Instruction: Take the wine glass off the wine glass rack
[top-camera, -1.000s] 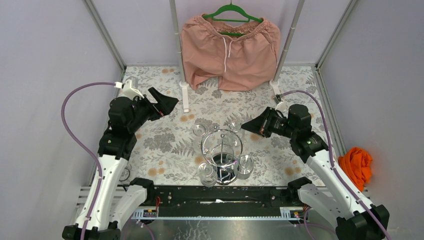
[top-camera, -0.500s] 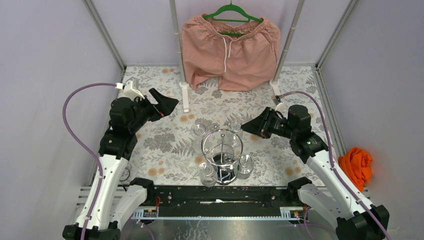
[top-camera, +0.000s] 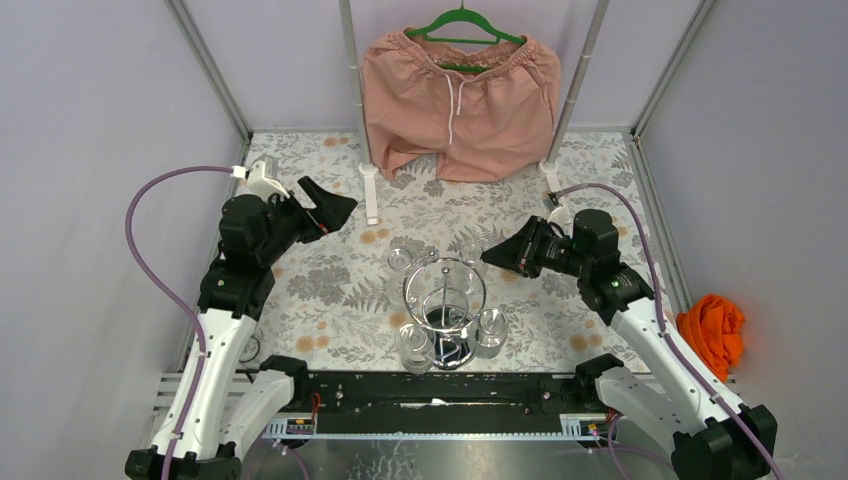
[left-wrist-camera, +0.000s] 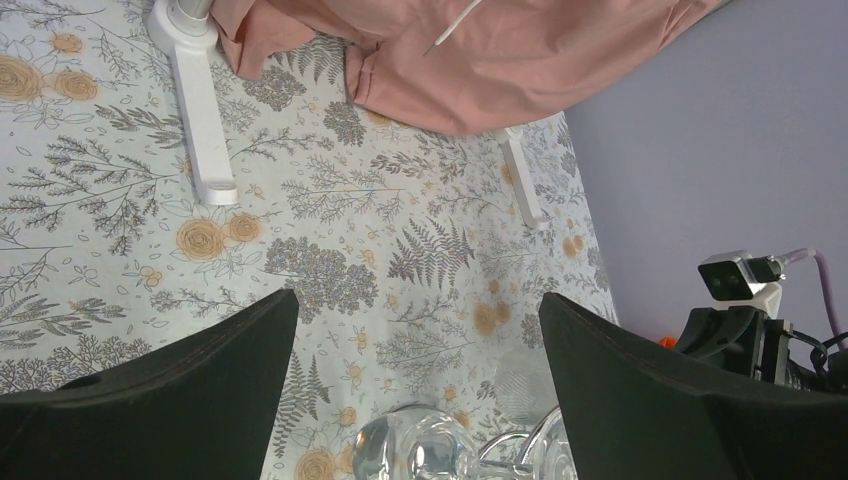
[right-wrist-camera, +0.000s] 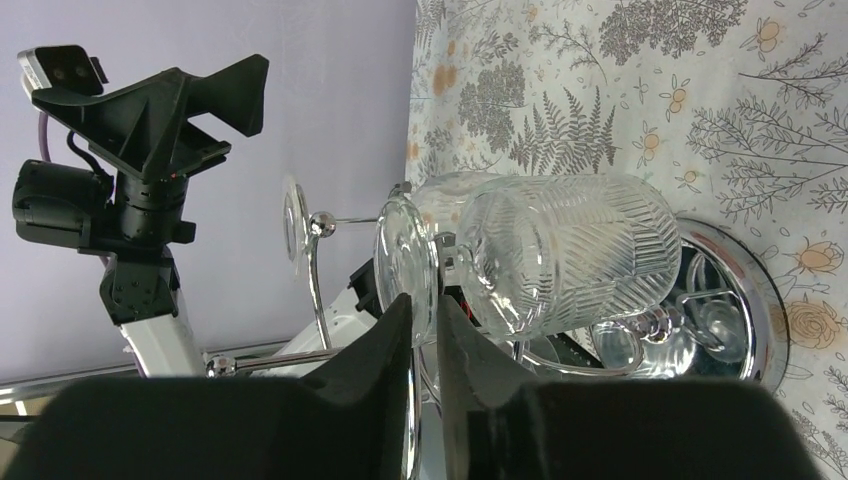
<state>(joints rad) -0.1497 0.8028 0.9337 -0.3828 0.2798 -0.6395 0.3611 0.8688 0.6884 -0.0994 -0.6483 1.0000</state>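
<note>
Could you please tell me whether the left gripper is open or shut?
Open: the left gripper has its fingers wide apart, with the floral tablecloth showing between them.

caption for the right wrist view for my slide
The right gripper, fingers a sliver apart, at the foot of a cut-glass wine glass hanging on the chrome wine glass rack.

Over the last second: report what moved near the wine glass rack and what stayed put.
The right arm's wrist edged slightly left toward the wine glass rack. The right tool barely shifted, with its tip beside the far-right wine glass. Nothing was visibly taken or released. The left tool stayed wide open, and the rack and other glasses are unchanged.
</note>
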